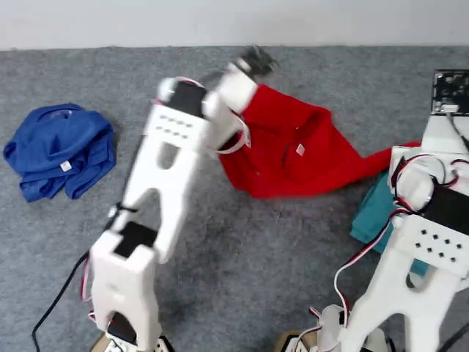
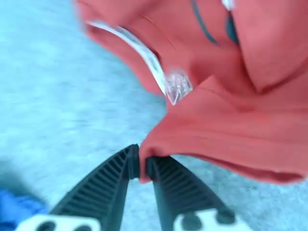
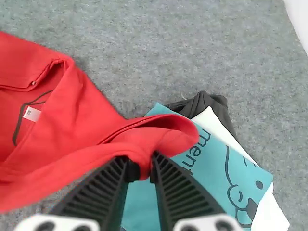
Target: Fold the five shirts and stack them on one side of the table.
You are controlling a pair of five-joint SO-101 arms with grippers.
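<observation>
A red shirt (image 1: 293,154) is stretched over the grey mat between my two arms. My left gripper (image 2: 142,166) is shut on one edge of the red shirt (image 2: 231,120), and in the high view it is at the shirt's far corner (image 1: 251,64). My right gripper (image 3: 141,169) is shut on a fold of the red shirt (image 3: 72,130) at its other end. A crumpled blue shirt (image 1: 58,147) lies at the left. Right under the right gripper is a stack of folded shirts: teal (image 3: 216,168) on white (image 3: 269,211) on dark (image 3: 202,103).
The grey mat (image 1: 242,249) covers the table, with bare room in the middle and at the front. A dark circuit board sits on the right arm at the far right edge. Cables (image 1: 352,268) hang from the right arm.
</observation>
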